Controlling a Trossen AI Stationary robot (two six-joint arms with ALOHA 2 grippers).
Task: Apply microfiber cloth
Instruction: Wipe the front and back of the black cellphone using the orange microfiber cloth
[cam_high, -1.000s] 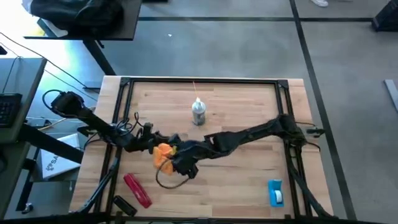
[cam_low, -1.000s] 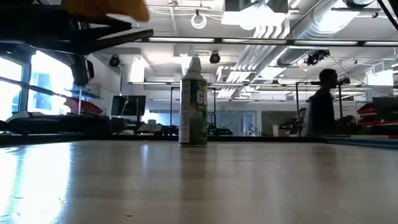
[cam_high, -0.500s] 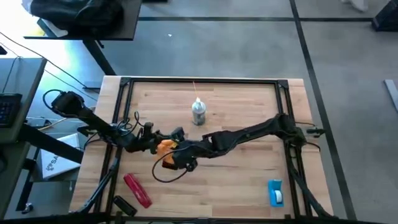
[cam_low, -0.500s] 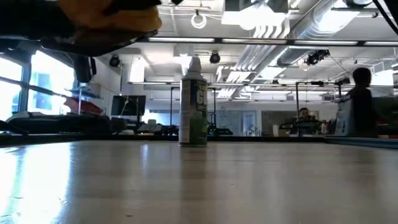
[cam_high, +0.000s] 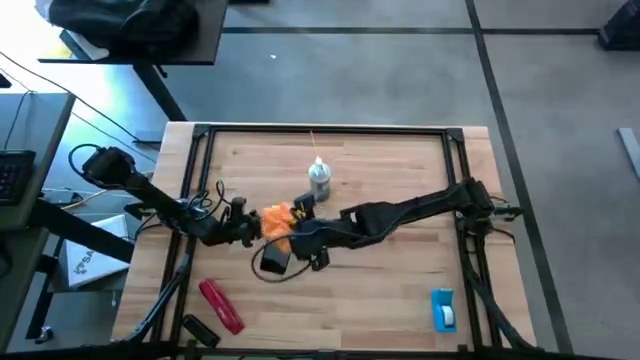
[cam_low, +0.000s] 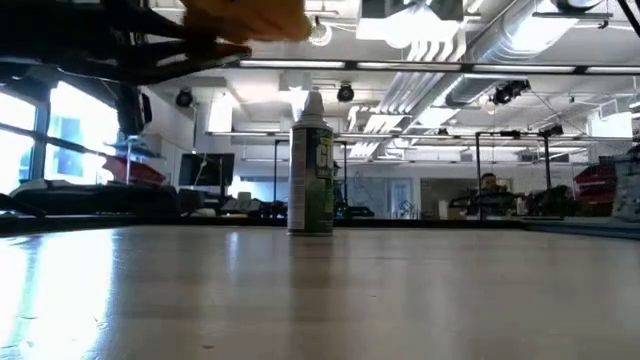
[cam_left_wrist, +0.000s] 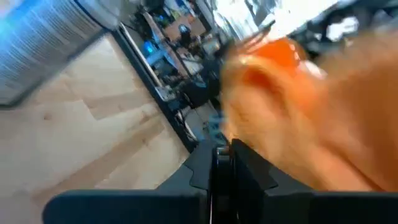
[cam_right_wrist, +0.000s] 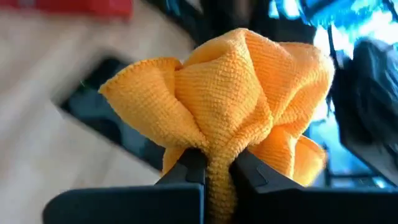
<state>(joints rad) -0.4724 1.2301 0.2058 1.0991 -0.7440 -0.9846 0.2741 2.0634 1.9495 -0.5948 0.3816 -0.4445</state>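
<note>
The orange microfiber cloth (cam_high: 277, 219) is bunched up and held above the table left of the middle, with my right gripper (cam_high: 292, 234) shut on it; it shows large in the right wrist view (cam_right_wrist: 230, 106) and at the low view's top (cam_low: 250, 15). My left gripper (cam_high: 250, 231) hovers just left of the cloth with its fingers (cam_left_wrist: 219, 163) together, and the cloth (cam_left_wrist: 298, 106) is blurred close in front of them. A flat black phone (cam_right_wrist: 93, 118) shows beyond the cloth, toward the near edge (cam_high: 271, 259); I cannot tell whether it lies on the table. My right gripper pinches the cloth's gathered lower part (cam_right_wrist: 217, 163) between its two fingers, with several folds squeezed together. The rest of the cloth puffs out past the fingertips in loose lobes, lifted clear of the table. I cannot tell whether my left gripper touches the cloth or anything else.
A white and green spray bottle (cam_high: 318, 181) stands upright beyond the cloth toward the far edge (cam_low: 311, 165). A red oblong tool (cam_high: 222, 305) and a small black object (cam_high: 197, 328) lie near the front left. A blue object (cam_high: 443, 310) lies near the front right.
My right gripper has carried the cloth toward the table's far edge and slightly right, from near the front of my left gripper to beside its far side. It has stayed shut on the cloth.
</note>
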